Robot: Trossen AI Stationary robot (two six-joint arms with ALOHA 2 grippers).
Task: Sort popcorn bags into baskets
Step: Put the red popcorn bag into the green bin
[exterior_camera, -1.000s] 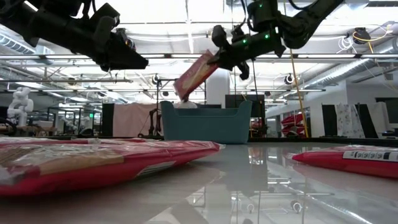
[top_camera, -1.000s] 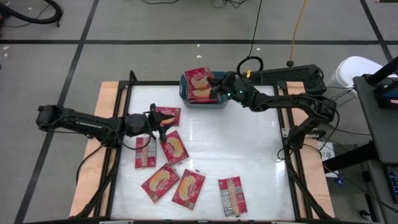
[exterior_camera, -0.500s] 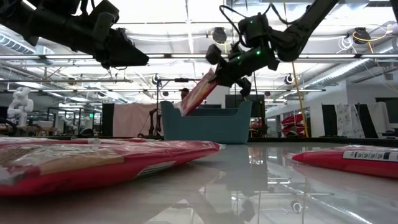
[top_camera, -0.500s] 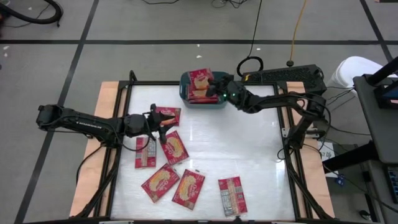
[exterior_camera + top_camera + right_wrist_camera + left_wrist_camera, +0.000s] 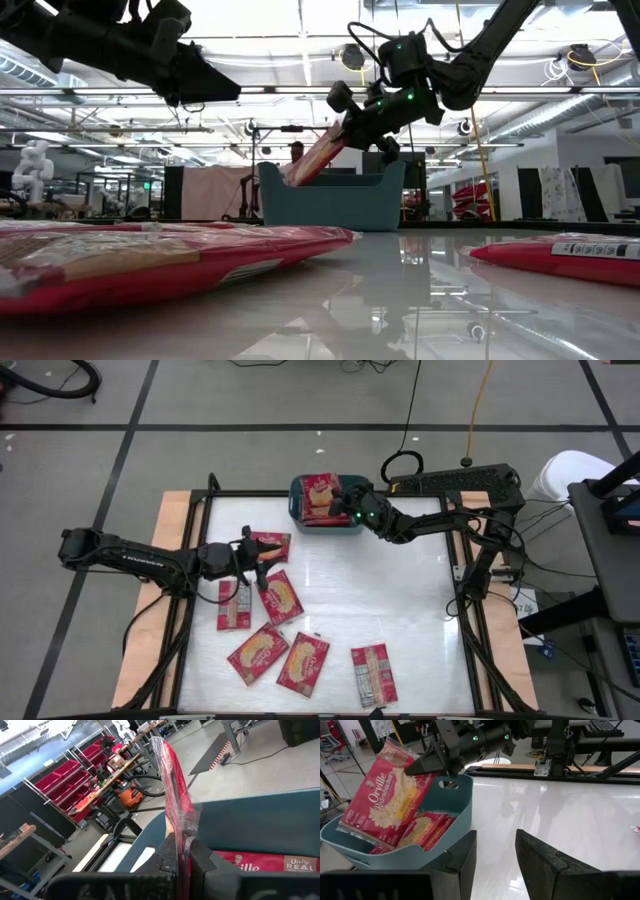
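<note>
The teal bin (image 5: pixel 296 515) (image 5: pixel 335 200) (image 5: pixel 455 820) stands at the table's far edge with red popcorn packets lying inside. My right gripper (image 5: pixel 345 503) (image 5: pixel 343 122) (image 5: pixel 180 847) is over the bin's right end, shut on one more packet (image 5: pixel 320 488) (image 5: pixel 312 160) (image 5: pixel 380 810). Several packets lie flat on the table's left-near part, among them one (image 5: pixel 280 598) and a grey-panelled one (image 5: pixel 372 674). My left gripper (image 5: pixel 262 555) (image 5: pixel 495 852) hovers open above the packets near the left side, pointing toward the table's right and holding nothing. My right gripper pinches the packet's upper edge (image 5: pixel 412 762) between its two fingers, the packet standing edge-on in the gap (image 5: pixel 176 827). The fingers come slanting down from the table's right. The packet tilts downward to the left, its lower end (image 5: pixel 292 178) down inside the bin, over the packets there.
The table's right half is bare white surface except for a packet near its near edge. A black frame rail (image 5: pixel 465 575) runs along the right edge, and a black keyboard lies beyond the far right corner. A packet (image 5: pixel 560 255) lies near the low camera.
My right gripper has moved down and toward the table's left, over the bin, still shut on the packet. The packet's lower end, which hung just above the bin's rim, has sunk inside the bin.
</note>
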